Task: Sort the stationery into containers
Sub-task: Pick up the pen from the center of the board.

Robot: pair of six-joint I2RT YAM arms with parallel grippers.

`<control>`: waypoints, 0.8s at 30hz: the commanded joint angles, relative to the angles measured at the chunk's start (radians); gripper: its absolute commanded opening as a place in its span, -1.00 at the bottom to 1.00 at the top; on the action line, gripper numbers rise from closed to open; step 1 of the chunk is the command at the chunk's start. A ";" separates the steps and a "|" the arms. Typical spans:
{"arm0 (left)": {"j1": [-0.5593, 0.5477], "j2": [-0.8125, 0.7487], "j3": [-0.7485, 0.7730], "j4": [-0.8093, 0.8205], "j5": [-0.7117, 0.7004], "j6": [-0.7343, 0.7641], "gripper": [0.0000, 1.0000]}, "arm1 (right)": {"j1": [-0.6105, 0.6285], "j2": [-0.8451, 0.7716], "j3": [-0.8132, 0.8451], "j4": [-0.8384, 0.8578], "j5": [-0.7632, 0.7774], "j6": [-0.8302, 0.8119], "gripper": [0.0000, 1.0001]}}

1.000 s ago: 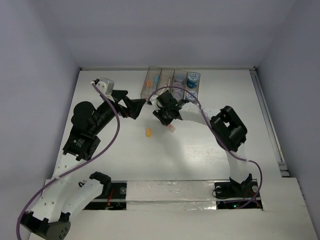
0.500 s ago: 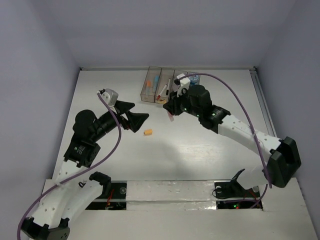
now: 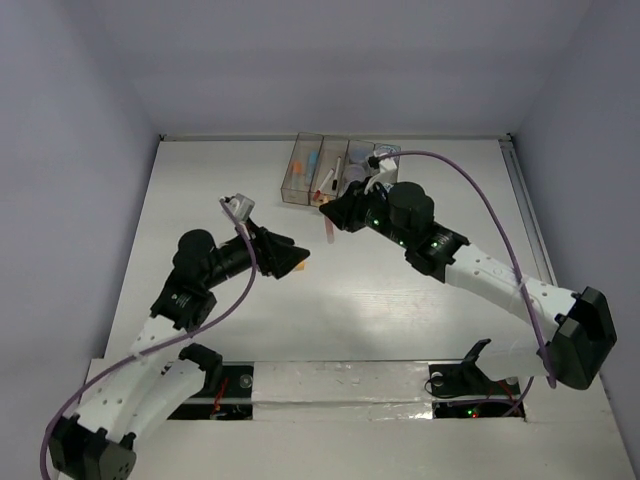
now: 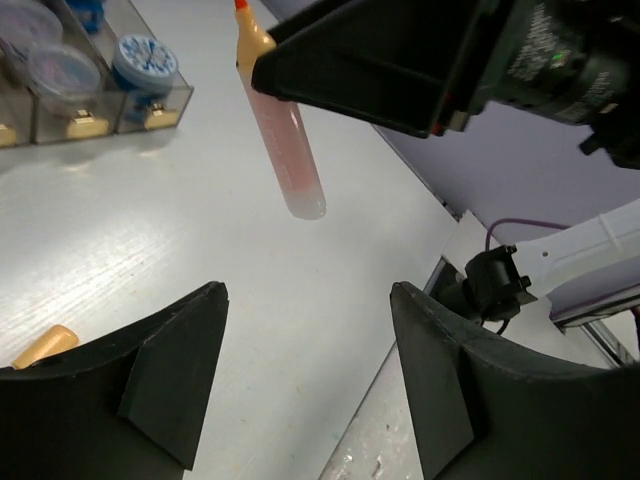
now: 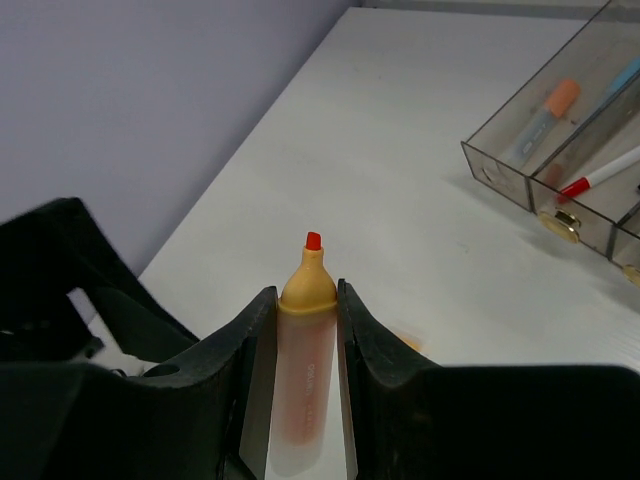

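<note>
Though illegible, faint print [image 5: 306, 384] on marker [image 5: 302, 345]

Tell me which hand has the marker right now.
The right hand: it is shut on the orange marker, whose tip is exposed. The left hand is open and empty, beside a loose orange stub.

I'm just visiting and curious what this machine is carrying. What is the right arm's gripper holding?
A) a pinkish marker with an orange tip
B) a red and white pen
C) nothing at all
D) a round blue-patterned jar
A: the right wrist view shows the right gripper closed on both sides of a translucent pinkish marker, its orange tip pointing out past the fingers.
</note>
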 commanded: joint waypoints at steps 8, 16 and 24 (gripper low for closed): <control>-0.178 0.141 0.060 0.104 -0.228 -0.037 0.15 | 0.139 0.064 0.141 -0.026 0.228 -0.066 -1.00; -0.260 0.182 0.081 0.098 -0.420 -0.020 -0.11 | 0.205 0.104 0.184 -0.090 0.362 -0.132 -1.00; -0.341 0.182 0.093 0.093 -0.641 0.004 -0.27 | 0.246 0.139 0.216 -0.155 0.447 -0.178 -1.00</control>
